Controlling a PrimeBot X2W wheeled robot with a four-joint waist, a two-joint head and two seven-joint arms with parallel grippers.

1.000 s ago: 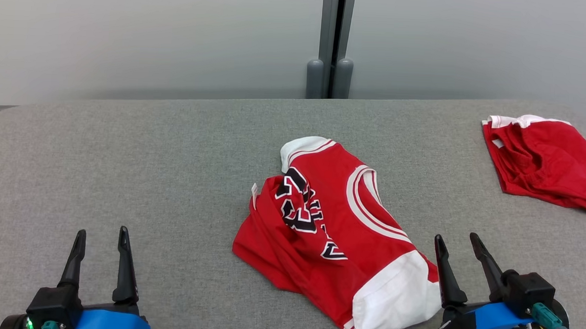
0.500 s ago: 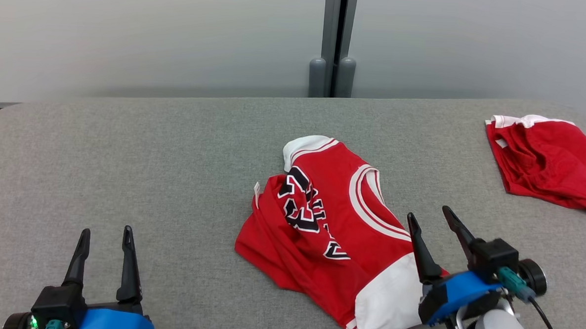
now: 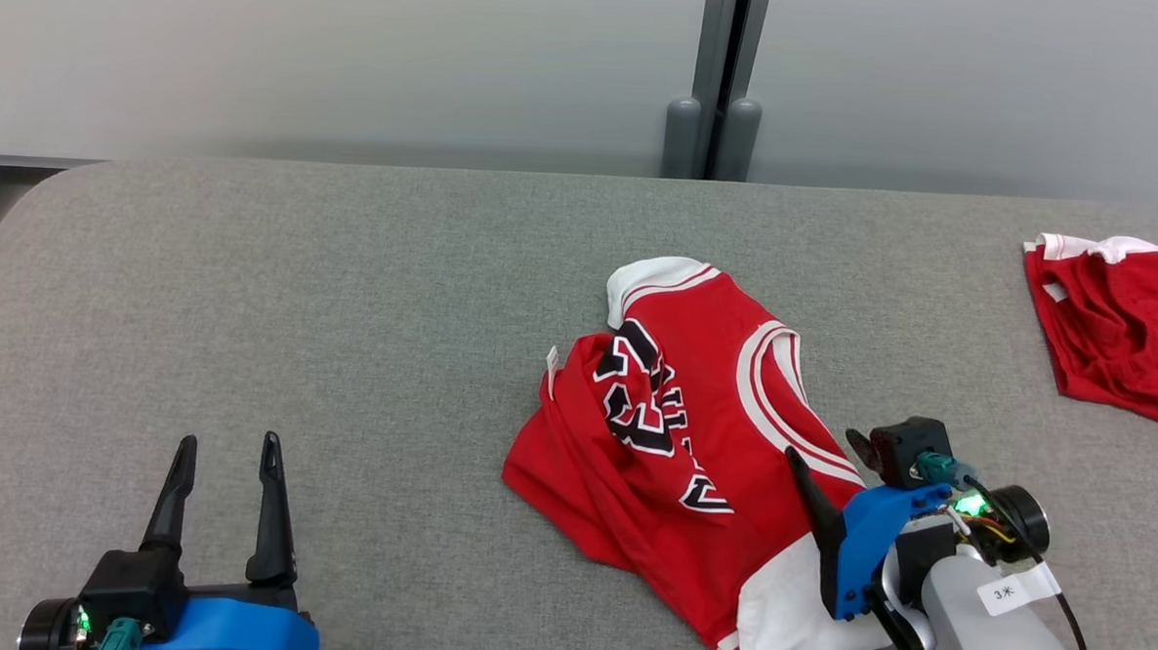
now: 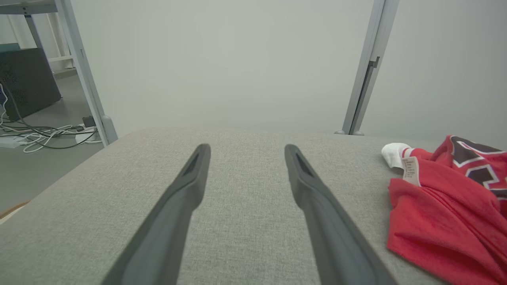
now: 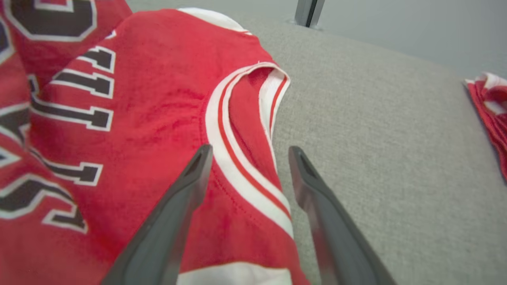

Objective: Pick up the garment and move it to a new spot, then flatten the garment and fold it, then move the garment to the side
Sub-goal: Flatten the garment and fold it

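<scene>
Currently two red garments on table [image 3: 346, 286]: jersey [image 3: 693, 408], second garment [image 3: 1126, 339]; left pincer [image 3: 229, 440], right pincer [image 3: 821, 445] both apart.

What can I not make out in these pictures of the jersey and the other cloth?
Jersey print: folds hide part, head view; left edge cuts it, right wrist view.
Jersey label: too small to read, left wrist view.
Second red garment: cut off by right edge, head view.
Right gripper fingers: touching the jersey or not, unclear.

Your head view's right edge cuts off the second red garment [image 3: 1121, 324]; lettering on the folded jersey [image 3: 703, 399] is unreadable, its white hem partly hidden behind the right gripper [image 3: 821, 445].
</scene>
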